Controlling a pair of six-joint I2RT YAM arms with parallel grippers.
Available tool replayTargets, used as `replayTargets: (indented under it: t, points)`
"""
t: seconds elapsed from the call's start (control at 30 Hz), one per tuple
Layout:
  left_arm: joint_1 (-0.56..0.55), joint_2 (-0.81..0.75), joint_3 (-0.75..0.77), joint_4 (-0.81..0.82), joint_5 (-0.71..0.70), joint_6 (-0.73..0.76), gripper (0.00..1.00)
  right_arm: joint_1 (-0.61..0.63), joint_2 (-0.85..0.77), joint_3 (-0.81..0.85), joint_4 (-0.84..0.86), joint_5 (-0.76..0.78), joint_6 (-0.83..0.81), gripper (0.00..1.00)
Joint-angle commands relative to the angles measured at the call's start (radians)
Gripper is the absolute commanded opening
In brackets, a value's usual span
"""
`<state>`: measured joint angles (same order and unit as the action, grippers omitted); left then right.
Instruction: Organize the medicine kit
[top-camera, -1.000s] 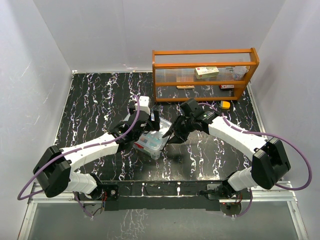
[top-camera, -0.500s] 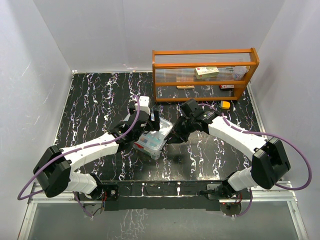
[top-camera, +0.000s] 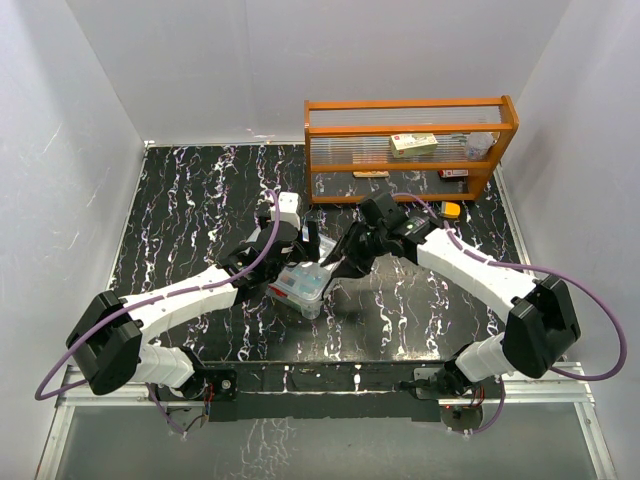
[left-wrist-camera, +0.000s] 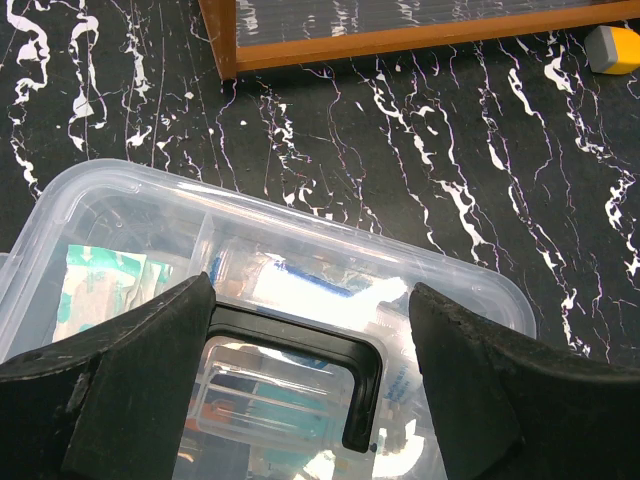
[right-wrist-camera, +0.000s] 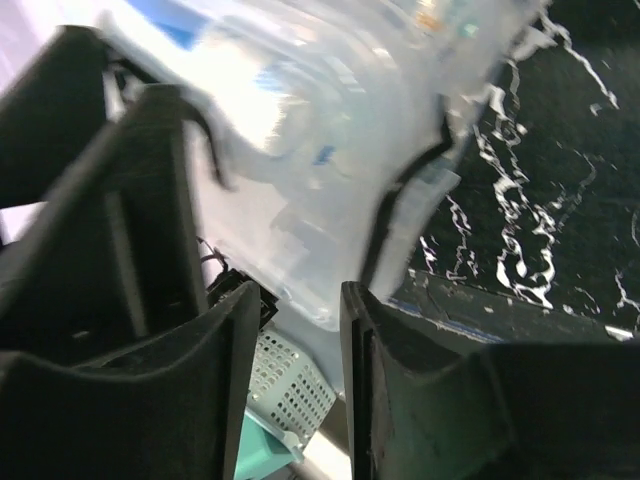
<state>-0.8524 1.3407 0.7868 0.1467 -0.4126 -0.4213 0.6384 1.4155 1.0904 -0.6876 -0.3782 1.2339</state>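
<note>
The medicine kit (top-camera: 303, 284) is a clear box on the black table, with packets showing through it. Its clear lid (left-wrist-camera: 300, 250) with a dark handle (left-wrist-camera: 290, 345) lies over the box. My left gripper (top-camera: 303, 247) hovers just above the lid, its jaws open wide on either side of the handle (left-wrist-camera: 312, 300), touching nothing. My right gripper (top-camera: 344, 264) is at the kit's right edge. In the right wrist view its narrow jaws (right-wrist-camera: 300, 300) are partly open at the rim of the tilted lid (right-wrist-camera: 300, 180).
An orange wooden rack (top-camera: 410, 150) with a ribbed clear panel stands at the back right, with small boxes inside; its base shows in the left wrist view (left-wrist-camera: 400, 38). A small yellow object (top-camera: 451, 210) lies in front of it and also shows in the left wrist view (left-wrist-camera: 612, 47).
My right gripper has shifted slightly left and farther away at the kit's right edge, but the lid's edge has stayed in place. The left arm has barely moved.
</note>
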Motion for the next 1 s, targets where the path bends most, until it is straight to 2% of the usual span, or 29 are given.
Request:
replayTargets:
  t: [0.0,0.23,0.43,0.6,0.73,0.97]
  points:
    - [-0.026,0.113,-0.111,-0.414,0.168,-0.080,0.77,0.005,0.008,0.094,0.044,0.067,-0.072,0.40]
    - [-0.025,0.114,-0.100,-0.423,0.169,-0.077,0.77,0.007,0.002,0.093,0.024,0.074,-0.114,0.43]
    - [-0.025,0.075,-0.048,-0.469,0.207,-0.080,0.78,0.006,-0.065,0.130,0.015,0.123,-0.267,0.48]
    - [-0.026,-0.009,0.037,-0.512,0.242,-0.055,0.80,0.007,-0.192,0.034,0.030,0.179,-0.315,0.61]
    - [-0.015,-0.022,0.114,-0.568,0.262,-0.040,0.82,0.007,-0.256,-0.078,0.104,0.137,-0.335,0.71]
    - [0.021,0.008,0.218,-0.628,0.318,-0.060,0.82,0.023,-0.248,-0.198,0.241,0.061,-0.346,0.78]
